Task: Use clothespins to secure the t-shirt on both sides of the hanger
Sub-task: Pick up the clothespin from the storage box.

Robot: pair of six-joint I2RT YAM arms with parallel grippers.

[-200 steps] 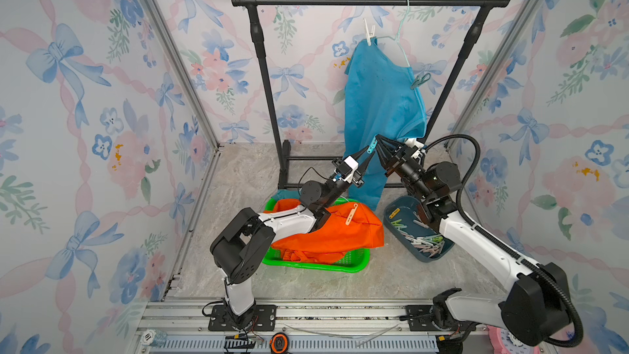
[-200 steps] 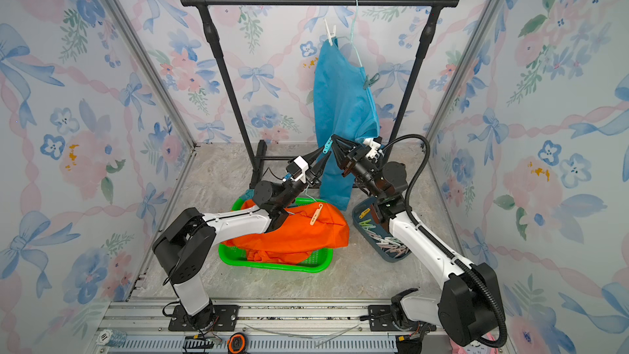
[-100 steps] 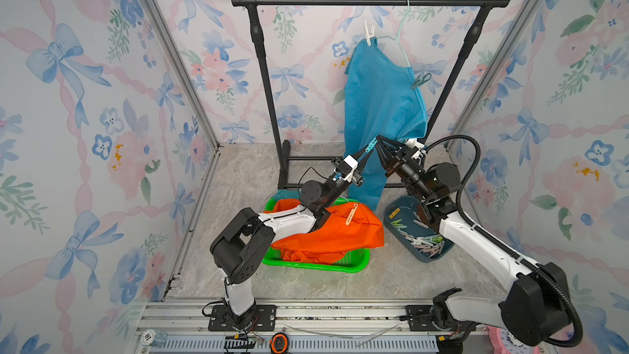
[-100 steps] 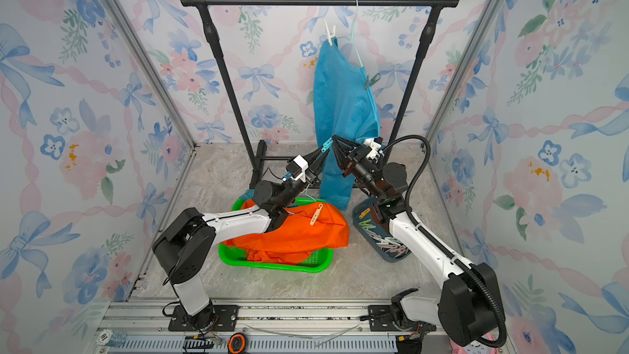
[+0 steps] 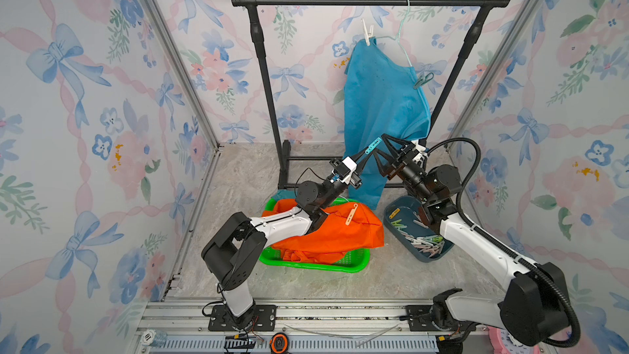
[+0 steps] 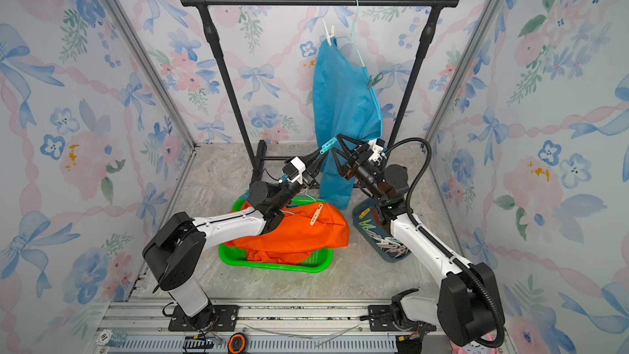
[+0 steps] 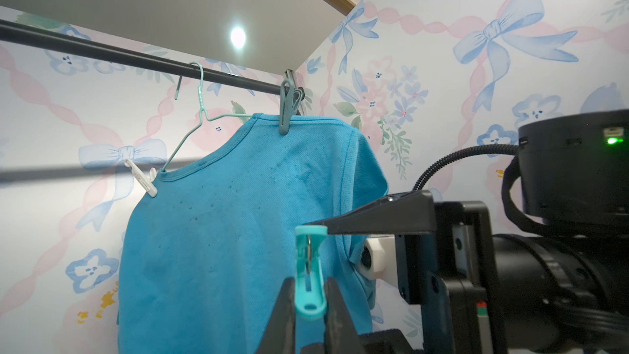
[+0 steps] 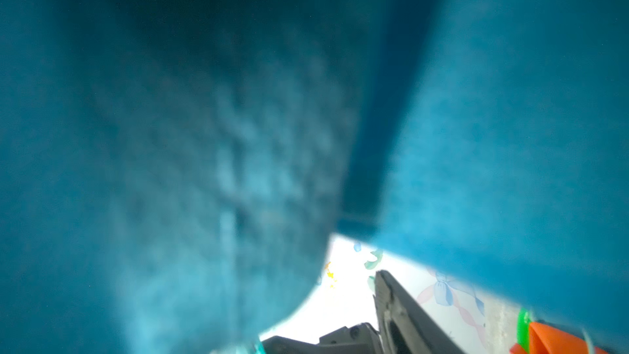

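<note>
Bow-and-flower walls (image 5: 85, 97) box in the marbled floor (image 5: 245, 178) I work over. Nearest my bases sits the green basket (image 5: 340, 269) with an orange garment (image 5: 340, 236) heaped in it and a cream clothespin (image 5: 351, 214) lying on top. Just beside it, under my right arm, is the blue tray (image 5: 388, 221) with the spare clothespins (image 5: 425, 242).

Above those, my two grippers meet in front of the shirt's lower half. A second ago both pinched the teal clothespin (image 7: 309, 267). Now my right gripper (image 5: 379, 144) has let go and its jaws stand wide apart, one finger (image 7: 381, 219) just beside the peg's top end. Whether it touches, I cannot tell. My left gripper (image 7: 308, 282) is clamped on the peg's tail end, so I judge the handover finished: the peg is mine on the left to carry.

Behind hangs the blue t-shirt (image 5: 381, 97) on the pale hanger (image 5: 403, 34), hooked over the black rail (image 5: 340, 1). A white clothespin (image 7: 143, 178) already grips one shoulder and a grey-green clothespin (image 7: 287, 107) the other. Both sides look pinned, so this peg seems an extra for whichever shoulder holds less firmly.
</note>
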